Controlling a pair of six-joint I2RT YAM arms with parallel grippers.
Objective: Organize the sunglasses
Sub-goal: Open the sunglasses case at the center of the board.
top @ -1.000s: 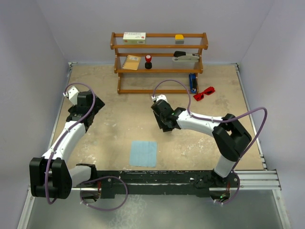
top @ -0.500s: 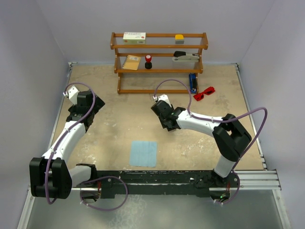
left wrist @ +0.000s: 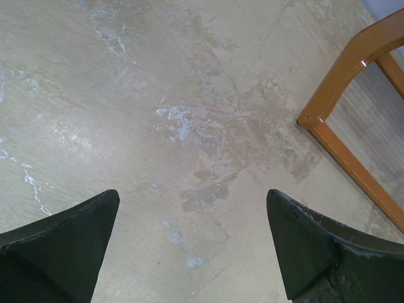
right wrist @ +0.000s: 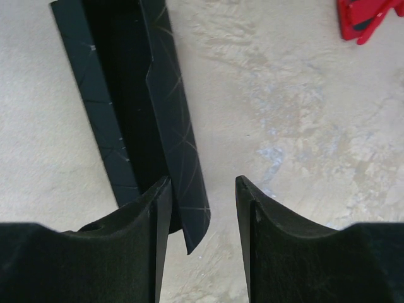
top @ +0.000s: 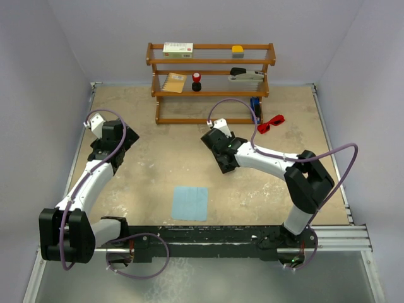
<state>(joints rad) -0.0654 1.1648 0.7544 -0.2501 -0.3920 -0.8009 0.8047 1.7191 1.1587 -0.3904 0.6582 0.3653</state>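
Two robot arms are working over a worn beige tabletop (top: 158,164) in front of a three-tier brown wooden shelf (top: 211,62). The small bright red sunglasses (top: 270,122) are lying on the table just beside the shelf's lower right corner, apart from both arms. The right wrist camera is catching only their edge in its upper right corner.

The left gripper (left wrist: 192,196) is hovering over bare tabletop near the shelf's left foot, with its dark fingers spread wide and nothing between them.

The right gripper (right wrist: 203,183) is reaching toward the middle of the table, its fingers parted about halfway. A black oblong case (right wrist: 120,95) is lying opened flat ahead of it, and the near end of the case is passing beside and under the gripper's left-hand finger (right wrist: 148,221). Table surface is showing between the case and the other finger, so nothing is being clamped.

A light blue square cloth (top: 190,202) is lying flat nearer the arm bases.
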